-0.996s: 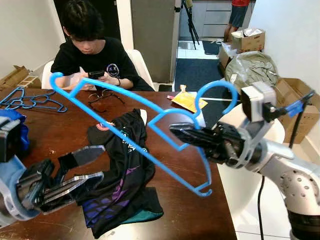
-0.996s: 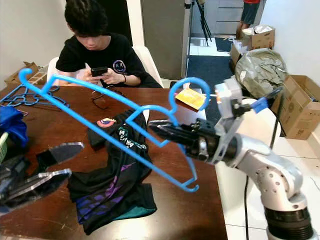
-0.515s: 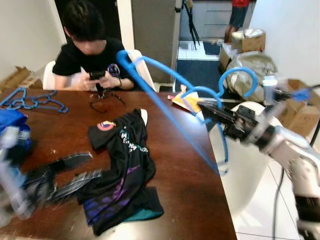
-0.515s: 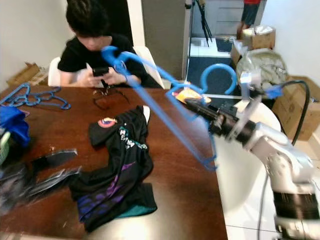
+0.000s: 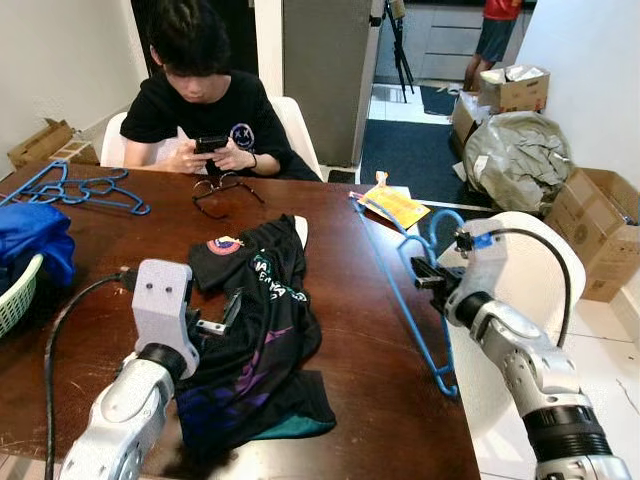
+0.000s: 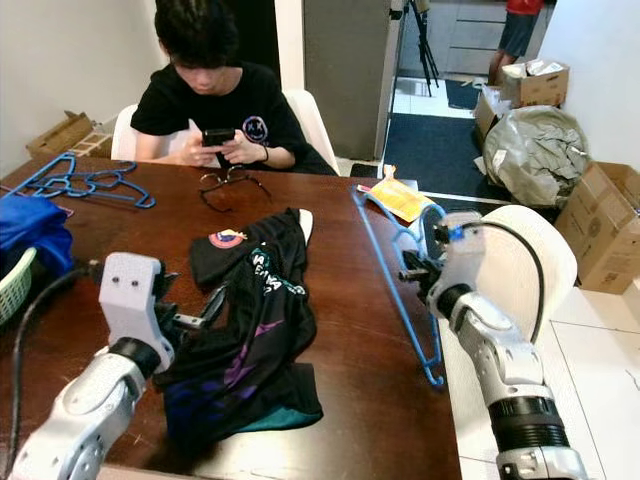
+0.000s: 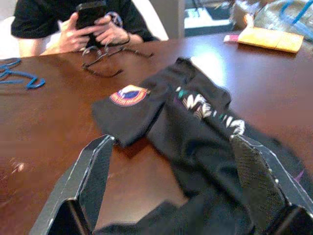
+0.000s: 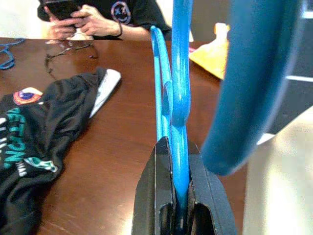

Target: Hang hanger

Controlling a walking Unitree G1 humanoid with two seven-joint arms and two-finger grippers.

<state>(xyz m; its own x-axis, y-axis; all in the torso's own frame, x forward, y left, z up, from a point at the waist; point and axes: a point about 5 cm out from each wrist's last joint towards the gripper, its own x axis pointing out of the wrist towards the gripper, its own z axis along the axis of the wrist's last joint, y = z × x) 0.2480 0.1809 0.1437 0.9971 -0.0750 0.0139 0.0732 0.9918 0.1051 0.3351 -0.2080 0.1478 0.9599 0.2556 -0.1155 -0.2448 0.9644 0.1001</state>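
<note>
One blue hanger [image 5: 400, 275] stands edge-on over the table's [image 5: 380, 400] right side, pinched between the closed fingers of the right gripper [image 8: 174, 196]. Beside it, the left gripper [image 7: 176, 186] hovers spread wide above a black shirt [image 5: 255, 330]. Hanging looks unfinished, with no rail visible.

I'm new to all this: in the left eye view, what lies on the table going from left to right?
Blue cloth → black jersey → blue hanger held at the table's right edge by the right gripper.
</note>
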